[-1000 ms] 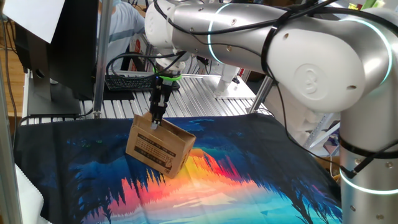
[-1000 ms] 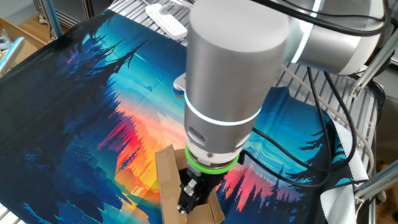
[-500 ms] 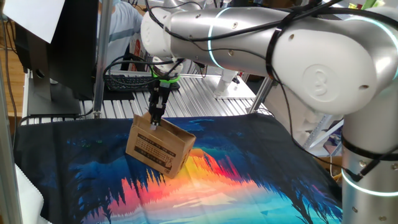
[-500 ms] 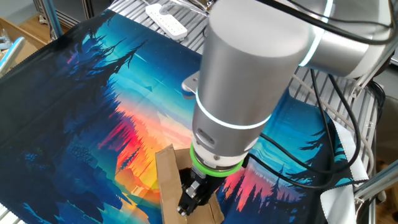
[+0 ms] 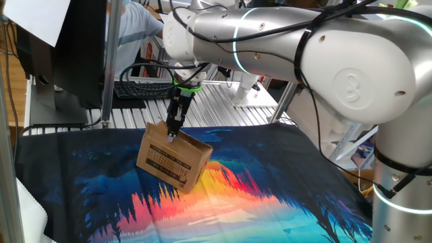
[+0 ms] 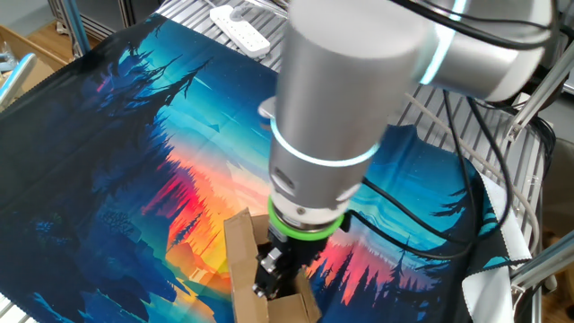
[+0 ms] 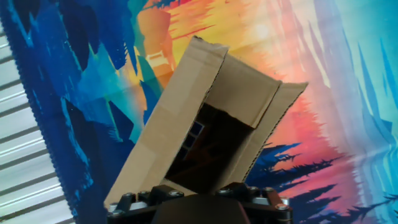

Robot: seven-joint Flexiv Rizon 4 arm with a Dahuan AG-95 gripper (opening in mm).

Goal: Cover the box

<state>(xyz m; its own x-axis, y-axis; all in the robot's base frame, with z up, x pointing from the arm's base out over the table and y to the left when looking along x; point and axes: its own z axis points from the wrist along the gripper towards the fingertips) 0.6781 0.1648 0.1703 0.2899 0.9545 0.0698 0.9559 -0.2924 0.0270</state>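
Jaws (image 5: 173, 137) at top of box (image 5: 172, 159), on colourful cloth (image 5: 256, 196).

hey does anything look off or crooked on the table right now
The cardboard box sits at a slant on the printed cloth rather than square to its edges. In the hand view its flaps only partly cover the top, leaving a dark gap into the inside. The gripper is right at the top. Nothing looks spilled or torn.

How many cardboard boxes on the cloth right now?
1. The box sits on the printed cloth toward its back edge, directly under the end effector, top partly open. The arm hides part of the cloth, so another could be hidden.
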